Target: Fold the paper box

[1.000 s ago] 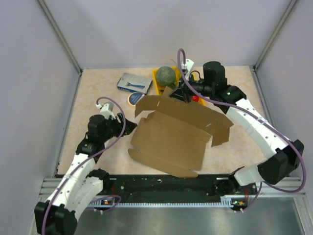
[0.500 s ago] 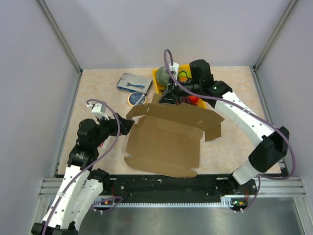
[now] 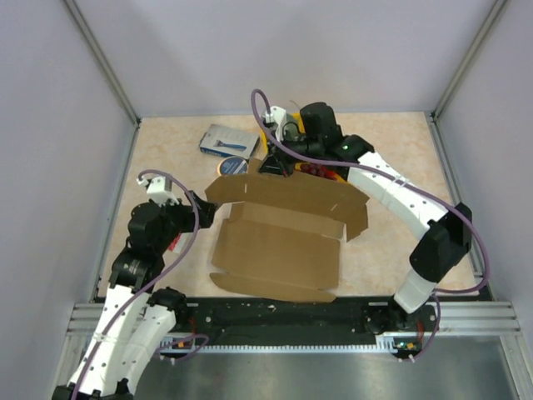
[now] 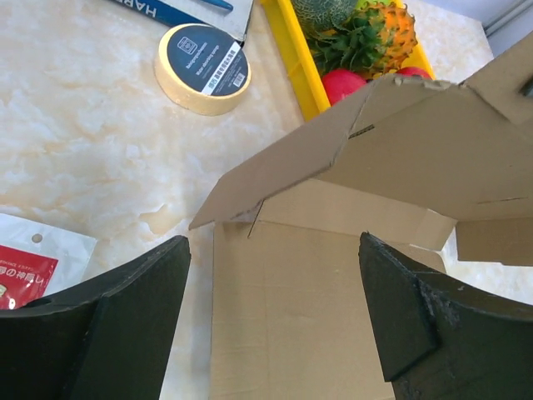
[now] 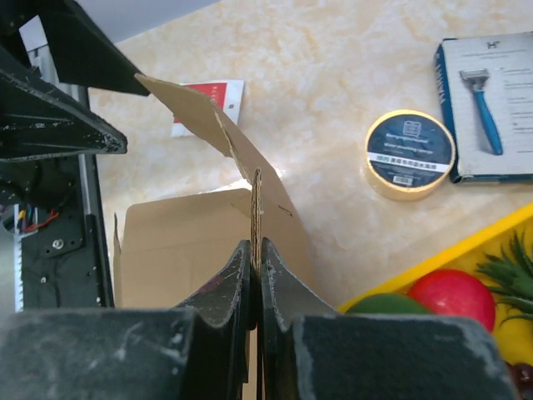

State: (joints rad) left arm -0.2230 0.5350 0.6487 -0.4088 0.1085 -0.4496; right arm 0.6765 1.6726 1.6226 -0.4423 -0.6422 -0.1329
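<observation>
The paper box (image 3: 279,246) is a brown cardboard sheet lying in the middle of the table, with its far flap raised. My right gripper (image 3: 273,165) is shut on the upper edge of that flap (image 5: 256,208) and holds it up over the base panel. My left gripper (image 3: 204,215) is open and empty at the box's left edge. In the left wrist view its wide-apart fingers (image 4: 125,308) frame the base panel (image 4: 291,325) below the lifted flap (image 4: 400,142).
A yellow fruit tray (image 3: 268,137) stands behind the box, partly hidden by the right arm. A tape roll (image 3: 229,166) and a blue-grey razor packet (image 3: 226,140) lie at the far left. A red-and-white sachet (image 4: 25,254) lies under the left arm.
My right gripper has pulled the flap to the left, and the whole box has turned a little. My left gripper has drawn back slightly to the left.
</observation>
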